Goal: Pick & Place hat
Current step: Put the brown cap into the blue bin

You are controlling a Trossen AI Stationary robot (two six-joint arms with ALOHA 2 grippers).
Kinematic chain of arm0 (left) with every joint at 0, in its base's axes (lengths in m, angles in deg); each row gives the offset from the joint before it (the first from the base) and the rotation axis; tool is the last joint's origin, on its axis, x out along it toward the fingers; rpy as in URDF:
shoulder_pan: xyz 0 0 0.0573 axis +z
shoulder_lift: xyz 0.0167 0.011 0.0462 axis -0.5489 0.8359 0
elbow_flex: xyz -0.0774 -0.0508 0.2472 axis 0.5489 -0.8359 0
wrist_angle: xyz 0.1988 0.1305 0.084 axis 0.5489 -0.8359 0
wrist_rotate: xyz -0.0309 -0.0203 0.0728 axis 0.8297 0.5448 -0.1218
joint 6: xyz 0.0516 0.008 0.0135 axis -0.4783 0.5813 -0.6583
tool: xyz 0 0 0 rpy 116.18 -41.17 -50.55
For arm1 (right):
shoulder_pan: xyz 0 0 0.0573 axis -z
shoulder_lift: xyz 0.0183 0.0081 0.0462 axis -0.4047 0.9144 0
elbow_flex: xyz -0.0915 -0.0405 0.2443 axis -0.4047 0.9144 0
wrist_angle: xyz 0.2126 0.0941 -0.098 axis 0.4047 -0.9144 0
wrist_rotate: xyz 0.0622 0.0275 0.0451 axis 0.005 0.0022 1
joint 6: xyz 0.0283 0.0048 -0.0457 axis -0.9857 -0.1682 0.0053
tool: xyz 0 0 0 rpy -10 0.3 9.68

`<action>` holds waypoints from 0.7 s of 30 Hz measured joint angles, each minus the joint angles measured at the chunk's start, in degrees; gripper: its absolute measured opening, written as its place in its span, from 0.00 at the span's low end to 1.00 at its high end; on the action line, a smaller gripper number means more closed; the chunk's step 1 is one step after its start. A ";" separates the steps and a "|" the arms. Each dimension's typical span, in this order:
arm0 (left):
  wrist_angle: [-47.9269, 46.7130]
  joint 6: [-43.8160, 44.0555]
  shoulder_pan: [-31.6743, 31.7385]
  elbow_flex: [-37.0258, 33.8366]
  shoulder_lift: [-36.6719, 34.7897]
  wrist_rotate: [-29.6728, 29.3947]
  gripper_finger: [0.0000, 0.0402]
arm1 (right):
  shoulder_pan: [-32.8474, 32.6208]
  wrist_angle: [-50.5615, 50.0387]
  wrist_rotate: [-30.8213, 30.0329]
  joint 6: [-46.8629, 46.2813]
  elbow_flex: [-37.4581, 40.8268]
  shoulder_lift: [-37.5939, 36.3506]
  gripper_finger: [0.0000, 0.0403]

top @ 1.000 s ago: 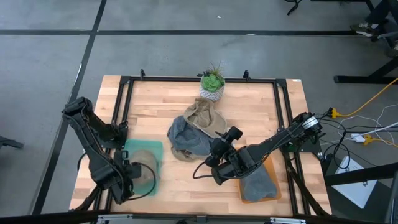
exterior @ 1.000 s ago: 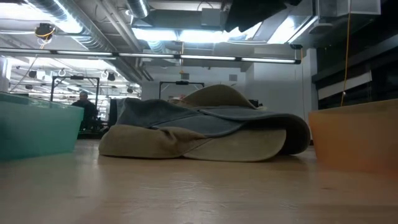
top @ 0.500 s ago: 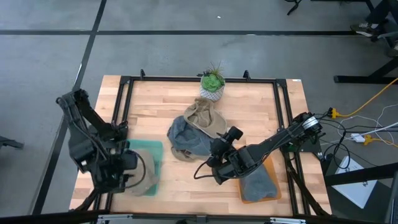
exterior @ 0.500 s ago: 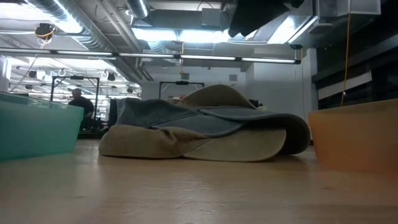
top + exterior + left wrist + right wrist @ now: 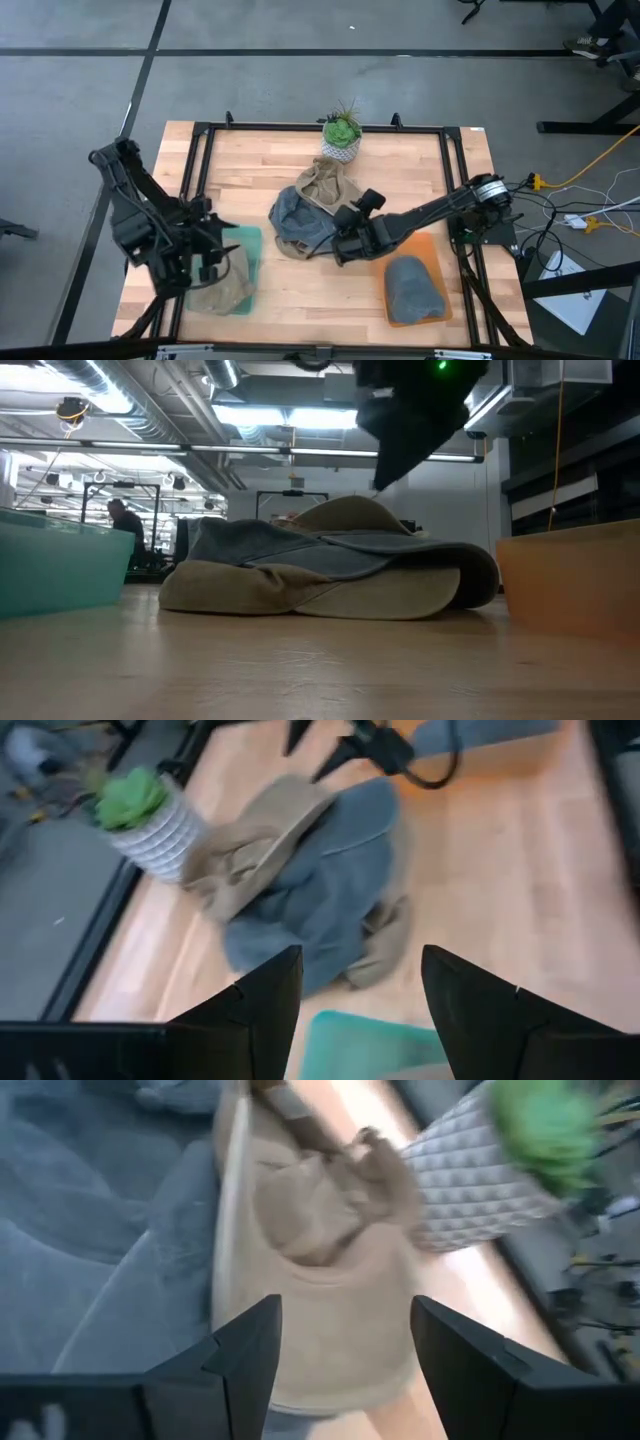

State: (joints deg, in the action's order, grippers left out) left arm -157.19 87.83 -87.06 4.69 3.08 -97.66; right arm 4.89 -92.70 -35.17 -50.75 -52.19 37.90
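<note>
Your right gripper (image 5: 340,1380) has its jaws spread and empty, poised just above the heap of hats (image 5: 312,210) mid-tabletop (image 5: 400,170), over the tan hat (image 5: 330,1270) beside the grey one (image 5: 90,1250); your left gripper (image 5: 360,1010), jaws also spread, hangs over the teal bin (image 5: 243,240), which holds a tan hat (image 5: 222,293); the orange bin (image 5: 390,305) holds a grey hat (image 5: 414,287); a potted plant (image 5: 342,136) stands behind the heap.
</note>
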 joint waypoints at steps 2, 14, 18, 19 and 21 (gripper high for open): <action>-1.72 1.13 1.63 -1.97 -0.44 0.58 0.50 | 0.67 3.88 2.85 3.20 0.31 0.00 0.55; 10.95 -1.65 11.64 -19.48 -16.52 0.25 0.50 | 5.48 8.43 11.58 5.47 0.31 -0.01 0.55; 21.54 -6.98 14.93 -24.81 -21.70 0.97 0.50 | 7.06 9.46 12.88 6.14 0.29 -0.01 0.55; 24.06 -8.21 15.80 -25.86 -22.58 1.36 0.50 | 7.47 9.79 13.60 6.93 0.29 -0.02 0.55; 28.05 -9.77 17.39 -27.73 -23.64 3.37 0.50 | 8.12 10.07 14.42 7.84 0.29 -0.01 0.55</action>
State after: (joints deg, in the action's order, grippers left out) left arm -129.14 78.06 -69.66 -23.04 -20.55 -94.29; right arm 13.01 -82.63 -20.74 -42.91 -51.90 37.89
